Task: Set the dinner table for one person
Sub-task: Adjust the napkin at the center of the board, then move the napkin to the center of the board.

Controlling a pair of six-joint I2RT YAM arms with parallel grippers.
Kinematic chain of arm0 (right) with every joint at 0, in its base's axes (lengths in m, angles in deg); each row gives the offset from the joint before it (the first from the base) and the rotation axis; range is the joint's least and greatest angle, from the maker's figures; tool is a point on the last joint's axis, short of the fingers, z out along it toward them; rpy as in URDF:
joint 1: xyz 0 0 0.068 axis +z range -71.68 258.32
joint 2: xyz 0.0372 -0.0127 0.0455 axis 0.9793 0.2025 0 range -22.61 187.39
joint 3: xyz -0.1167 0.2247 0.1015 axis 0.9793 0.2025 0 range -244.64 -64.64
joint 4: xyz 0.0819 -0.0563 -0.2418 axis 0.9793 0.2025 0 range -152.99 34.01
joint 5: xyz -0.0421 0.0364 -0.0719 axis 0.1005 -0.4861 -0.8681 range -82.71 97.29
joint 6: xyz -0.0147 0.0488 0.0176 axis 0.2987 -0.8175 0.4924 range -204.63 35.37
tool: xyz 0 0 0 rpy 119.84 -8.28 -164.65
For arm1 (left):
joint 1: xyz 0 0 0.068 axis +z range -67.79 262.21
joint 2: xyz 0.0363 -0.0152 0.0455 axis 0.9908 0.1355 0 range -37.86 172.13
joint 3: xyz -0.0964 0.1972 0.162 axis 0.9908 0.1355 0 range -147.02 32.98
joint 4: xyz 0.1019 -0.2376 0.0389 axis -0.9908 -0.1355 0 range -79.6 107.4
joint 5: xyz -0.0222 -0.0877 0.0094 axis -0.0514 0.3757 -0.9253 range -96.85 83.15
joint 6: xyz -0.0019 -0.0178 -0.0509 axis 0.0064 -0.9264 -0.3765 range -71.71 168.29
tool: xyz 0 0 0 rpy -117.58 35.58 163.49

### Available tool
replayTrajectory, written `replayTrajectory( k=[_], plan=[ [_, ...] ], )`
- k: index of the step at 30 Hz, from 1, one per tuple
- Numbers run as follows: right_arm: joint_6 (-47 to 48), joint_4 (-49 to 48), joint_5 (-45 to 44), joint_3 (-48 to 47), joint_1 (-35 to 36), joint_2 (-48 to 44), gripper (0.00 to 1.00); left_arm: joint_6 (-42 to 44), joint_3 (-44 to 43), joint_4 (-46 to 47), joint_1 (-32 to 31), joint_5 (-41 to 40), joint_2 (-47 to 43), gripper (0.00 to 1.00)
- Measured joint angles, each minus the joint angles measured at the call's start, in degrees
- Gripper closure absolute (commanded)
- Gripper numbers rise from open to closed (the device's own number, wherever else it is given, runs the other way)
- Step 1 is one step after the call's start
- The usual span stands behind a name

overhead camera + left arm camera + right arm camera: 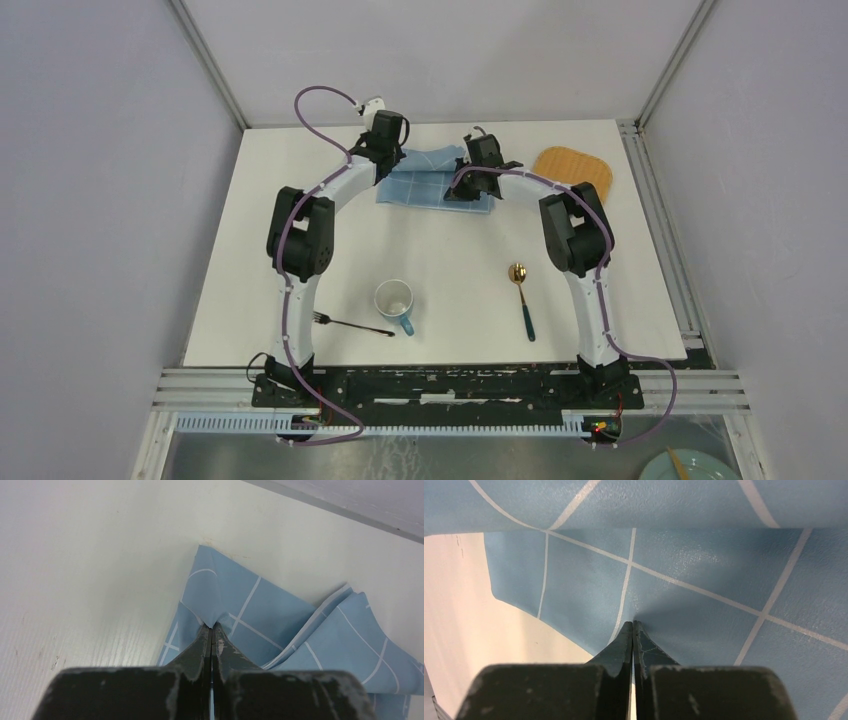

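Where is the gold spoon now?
In the top view, the spoon lies on the dinner table, right of centre, beside the right arm, with the mug to its left.
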Motion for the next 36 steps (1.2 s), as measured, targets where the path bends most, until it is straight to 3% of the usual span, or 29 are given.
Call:
replayTrajectory(
  k=[6, 26, 36],
  plan=[
    [0.00, 0.50, 1.31, 1.07, 0.04, -0.57, 1.00, -0.02, 0.00, 0.00, 0.00, 0.02, 0.00, 0.98],
    [-1.64, 0.11, 6.97, 19.12, 3.45, -11.63, 1.00, -0.07, -0.26, -0.13, -0.15, 0.28, 0.00, 0.98],
    [-1.64, 1.03, 6.80, 21.20, 5.75, -13.46, 1.00, -0.07, -2.16, -0.96, -0.11, 0.24, 0.00, 0.98]
  ],
)
